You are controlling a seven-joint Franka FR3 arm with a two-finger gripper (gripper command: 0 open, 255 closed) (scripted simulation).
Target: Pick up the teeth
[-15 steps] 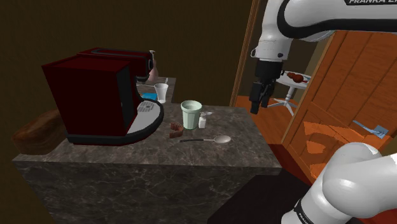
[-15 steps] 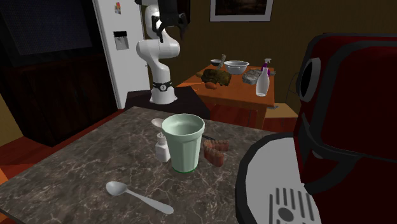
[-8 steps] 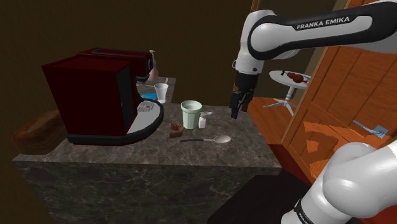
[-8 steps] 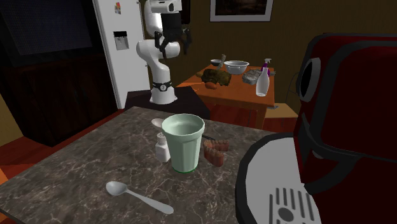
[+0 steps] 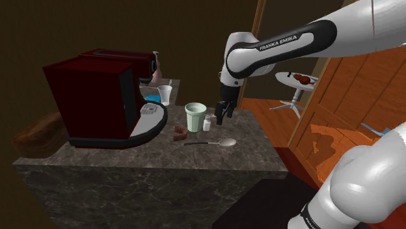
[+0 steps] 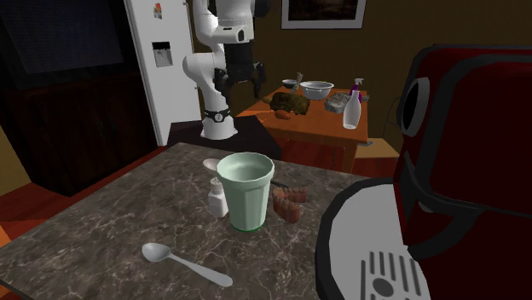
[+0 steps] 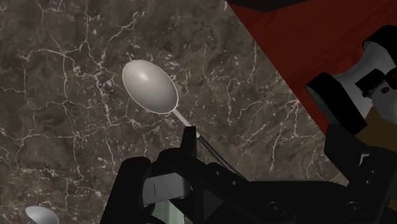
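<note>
Teeth (image 5: pixel 180 133), reddish-brown, sit on the marble counter (image 5: pixel 250 151) just beside the green cup (image 5: pixel 195 118), lower than my gripper (image 5: pixel 220 118) and toward the shoulder view's left. My jaws stand apart, holding nothing.

– what sort of room is it?
– dim, with dark brown walls (image 5: pixel 202 39). the dark grey white-veined marble tabletop (image 5: pixel 250 146) stands in the middle, and orange-red wooden floor (image 5: pixel 270 116) lies past it.
– any furniture?
– a small white round pedestal table (image 5: pixel 297 96) stands beside orange panelled wooden doors (image 5: pixel 354 75). a brown rounded loaf-like thing sits on the tabletop's left end.
– and from the other side?
– a tall white refrigerator (image 6: pixel 158 94), a framed picture (image 6: pixel 322 12) on the brown wall, and an orange wooden table (image 6: pixel 320 125) beneath the picture.
</note>
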